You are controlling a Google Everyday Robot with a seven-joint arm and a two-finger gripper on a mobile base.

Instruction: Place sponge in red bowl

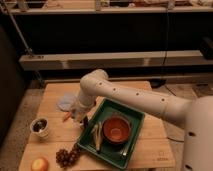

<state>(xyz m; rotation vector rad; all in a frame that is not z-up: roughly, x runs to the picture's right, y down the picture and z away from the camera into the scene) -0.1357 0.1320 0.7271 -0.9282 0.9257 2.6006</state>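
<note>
The red bowl (117,130) sits upright inside a green tray (131,114) on the wooden table. My gripper (80,119) hangs well above the table just off the tray's left edge, pointing down, and it is shut. The sponge is hidden; I cannot make it out at or under the gripper. The bowl lies a short way to the right of the gripper, and nothing shows inside it.
Long yellow-green strips (96,136) lie in the tray left of the bowl. A pale blue-grey lump (64,102) and a small orange piece (66,117) lie left of the gripper. A white cup (40,126), grapes (67,156) and an orange fruit (40,164) occupy the front left.
</note>
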